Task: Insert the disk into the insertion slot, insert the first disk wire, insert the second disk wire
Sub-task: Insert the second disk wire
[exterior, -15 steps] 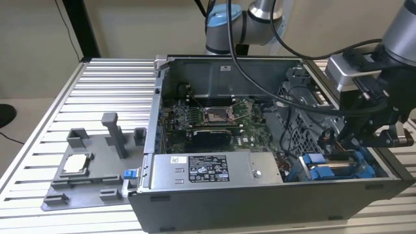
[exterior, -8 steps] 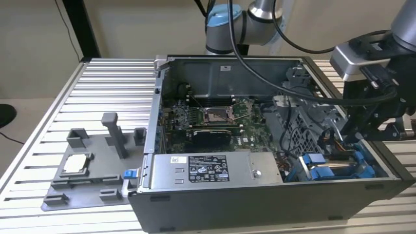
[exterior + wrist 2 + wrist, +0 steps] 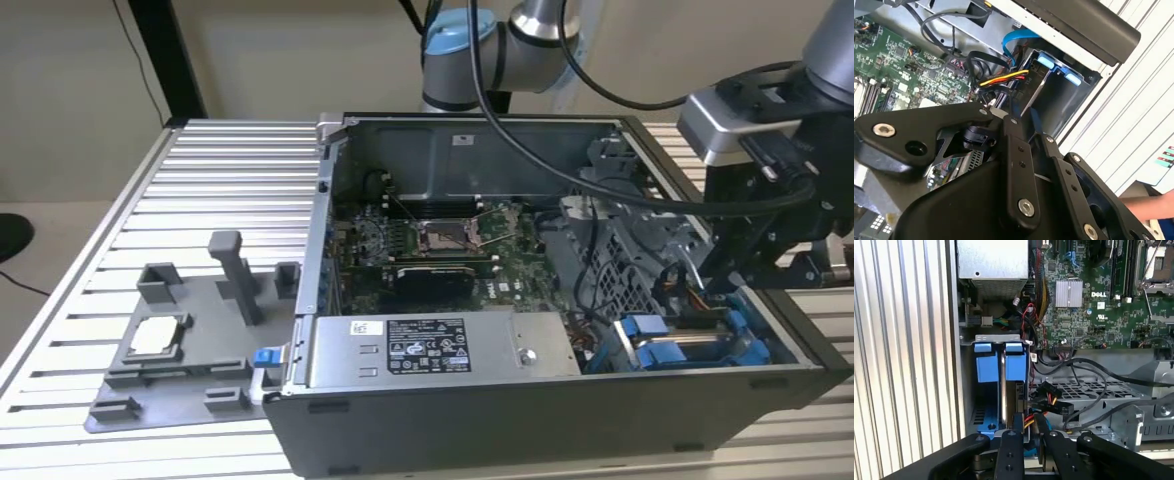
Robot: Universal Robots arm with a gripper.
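The pincer is hovering open by a black connector with red and yellow wires, right beside the blue-framed disk seated in the insertion slot.

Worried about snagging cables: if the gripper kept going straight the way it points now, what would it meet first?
Probably the multicoloured wire bundle with its black connector, just ahead of the gripper beside the disk in the insertion slot; depth is uncertain.
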